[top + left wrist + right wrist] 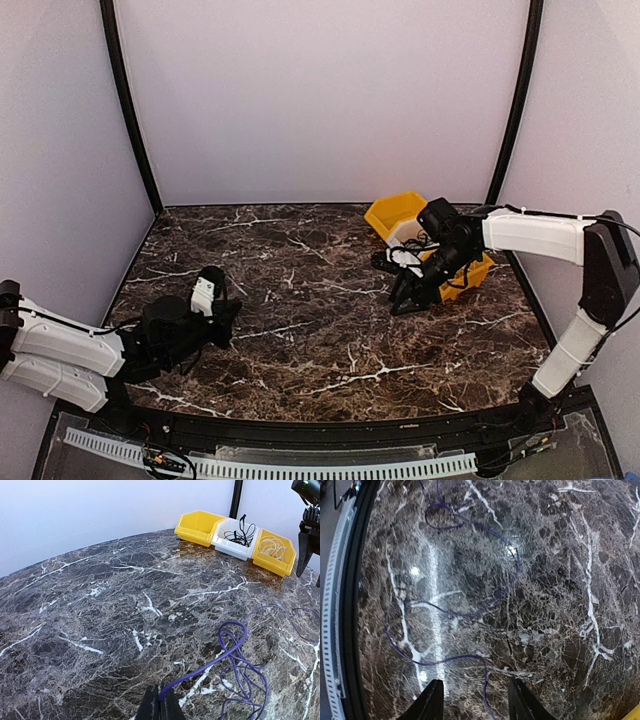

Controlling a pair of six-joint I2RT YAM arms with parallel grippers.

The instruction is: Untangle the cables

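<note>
The left tool [160, 706] is closed tight on the thin purple cable [234, 647], which lies in loose loops on the dark marble surface [110, 595]. The right tool [476, 702] stands open above the surface, holding nothing.

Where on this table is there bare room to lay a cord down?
Bare: the table's left and middle, between the back wall and the left gripper; also the empty yellow bin. Crowded: the purple cable's loops right of that gripper, and the white bin with black cables.
</note>
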